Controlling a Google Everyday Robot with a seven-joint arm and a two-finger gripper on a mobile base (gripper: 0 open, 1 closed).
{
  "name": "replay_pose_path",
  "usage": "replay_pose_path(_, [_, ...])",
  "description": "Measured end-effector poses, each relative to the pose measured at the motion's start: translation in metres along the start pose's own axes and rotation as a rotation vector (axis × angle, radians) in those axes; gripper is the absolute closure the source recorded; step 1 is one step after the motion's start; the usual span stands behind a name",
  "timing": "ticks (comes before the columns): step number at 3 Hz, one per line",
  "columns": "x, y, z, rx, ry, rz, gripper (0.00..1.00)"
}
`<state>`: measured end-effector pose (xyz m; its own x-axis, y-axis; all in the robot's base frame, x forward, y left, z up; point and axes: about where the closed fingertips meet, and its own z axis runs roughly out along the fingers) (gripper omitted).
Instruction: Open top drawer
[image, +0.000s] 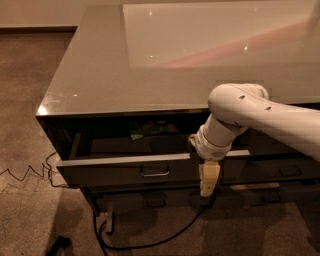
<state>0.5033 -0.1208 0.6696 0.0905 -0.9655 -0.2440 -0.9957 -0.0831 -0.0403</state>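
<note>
The counter (100, 75) has a glossy, reflective top, the drawer (110, 175) a matt dark front with a shiny metal handle (155, 173), and the smooth cream plastic tool (207, 189) hangs before that front, above rough carpet (25, 110).

you see a glossy grey tabletop (125, 75) from 10 to 2 o'clock, brown carpet (30, 75) from 7 to 10, a black cable (150, 244) curling at 6 below the gripper (208, 186), and a thin wire (22, 175) zigzagging at 8.

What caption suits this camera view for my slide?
Top drawer partly open under the glossy tabletop; the hand hangs before its front, right of the handle.
</note>
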Motion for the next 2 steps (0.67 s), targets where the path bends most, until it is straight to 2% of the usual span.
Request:
replay_pose_path(1, [0.005,0.017,0.009,-0.019,0.024,-0.009,0.17])
replay_pose_path(2, [0.015,0.04,0.024,-0.06,0.04,-0.018,0.4])
